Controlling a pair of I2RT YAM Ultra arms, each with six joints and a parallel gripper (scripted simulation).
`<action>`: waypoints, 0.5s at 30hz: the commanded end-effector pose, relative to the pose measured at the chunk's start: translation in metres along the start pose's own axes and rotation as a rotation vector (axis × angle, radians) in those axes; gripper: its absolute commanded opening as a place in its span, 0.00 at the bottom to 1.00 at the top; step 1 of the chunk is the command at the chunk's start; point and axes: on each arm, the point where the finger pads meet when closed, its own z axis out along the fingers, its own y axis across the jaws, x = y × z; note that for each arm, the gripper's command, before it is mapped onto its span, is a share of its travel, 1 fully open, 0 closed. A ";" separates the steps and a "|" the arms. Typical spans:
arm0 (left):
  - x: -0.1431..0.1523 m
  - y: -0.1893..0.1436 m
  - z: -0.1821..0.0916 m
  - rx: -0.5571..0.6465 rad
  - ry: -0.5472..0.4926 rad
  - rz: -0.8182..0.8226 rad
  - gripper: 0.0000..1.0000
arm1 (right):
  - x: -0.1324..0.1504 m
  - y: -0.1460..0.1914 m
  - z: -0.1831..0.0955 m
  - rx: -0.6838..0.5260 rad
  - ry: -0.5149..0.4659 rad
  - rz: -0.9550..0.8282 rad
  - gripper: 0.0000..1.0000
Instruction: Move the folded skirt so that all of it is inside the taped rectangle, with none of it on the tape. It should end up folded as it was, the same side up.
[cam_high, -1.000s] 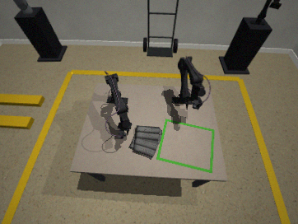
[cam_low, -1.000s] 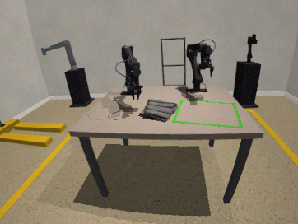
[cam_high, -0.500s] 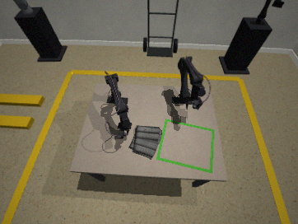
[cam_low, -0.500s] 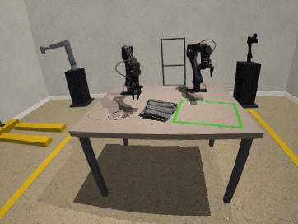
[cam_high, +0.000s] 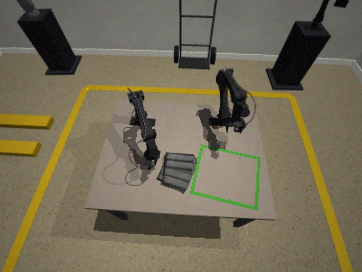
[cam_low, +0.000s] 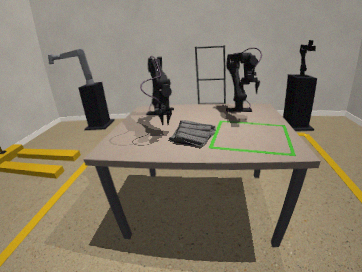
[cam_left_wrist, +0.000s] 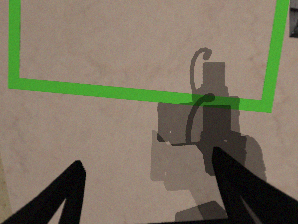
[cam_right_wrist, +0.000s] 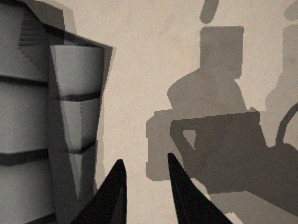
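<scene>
The grey pleated folded skirt (cam_high: 179, 170) (cam_low: 192, 134) (cam_right_wrist: 25, 120) lies flat on the table, outside the green taped rectangle (cam_high: 224, 200) (cam_low: 252, 151) (cam_left_wrist: 100, 90). Its upper corner is very close to the tape's near side; I cannot tell whether they touch. A bit of the skirt (cam_left_wrist: 294, 22) shows at the left wrist view's right edge. My right gripper (cam_high: 152, 166) (cam_low: 165, 123) (cam_right_wrist: 146, 162) is partly open and empty, above the table beside the skirt's outer edge. My left gripper (cam_high: 235, 131) (cam_low: 257, 92) (cam_left_wrist: 147, 159) is wide open and empty, high behind the rectangle.
Both arms stand at the back of the table (cam_high: 125, 197) (cam_low: 150, 155). Their shadows fall on the table top, one across the rectangle's back tape. Two black pedestals (cam_high: 48, 40) (cam_high: 298, 52) and a hand truck (cam_high: 196, 45) stand on the floor beyond the table.
</scene>
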 end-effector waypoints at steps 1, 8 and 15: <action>-0.003 -0.001 -0.007 0.005 -0.025 -0.002 0.90 | -0.006 -0.001 0.011 0.001 -0.045 0.014 0.30; -0.003 -0.001 -0.007 0.005 -0.025 -0.002 0.90 | -0.005 0.000 0.016 -0.012 -0.079 0.019 0.30; -0.003 -0.001 -0.007 0.005 -0.025 -0.002 0.90 | 0.013 -0.002 0.054 0.001 -0.045 0.014 0.30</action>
